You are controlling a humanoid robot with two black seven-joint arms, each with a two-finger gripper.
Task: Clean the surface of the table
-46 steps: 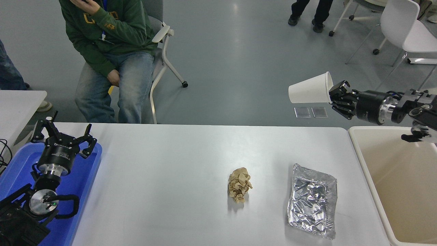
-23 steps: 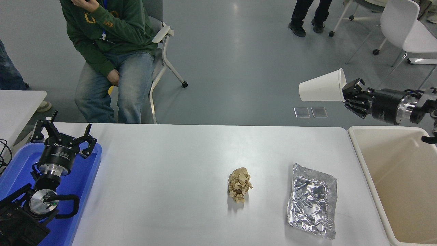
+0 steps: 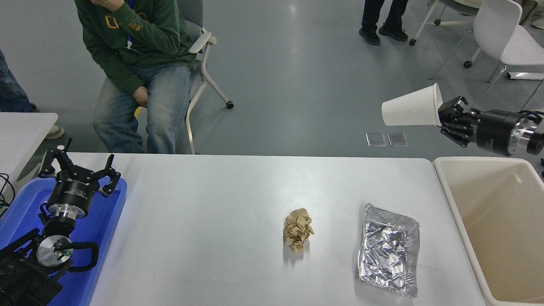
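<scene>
Table surface; right end effector level, gripping white cup

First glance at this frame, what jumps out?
The right gripper holds a white paper cup sideways in the air, beyond the table's far right corner and near the beige plastic bin. On the white tabletop lie a crumpled brown paper ball and, to its right, a crinkled silver foil pouch.

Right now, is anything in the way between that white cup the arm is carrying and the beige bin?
Nothing visible. The right gripper holds the white paper cup in the air beyond the table's far right corner, and the beige bin sits open just beside and below.
</scene>
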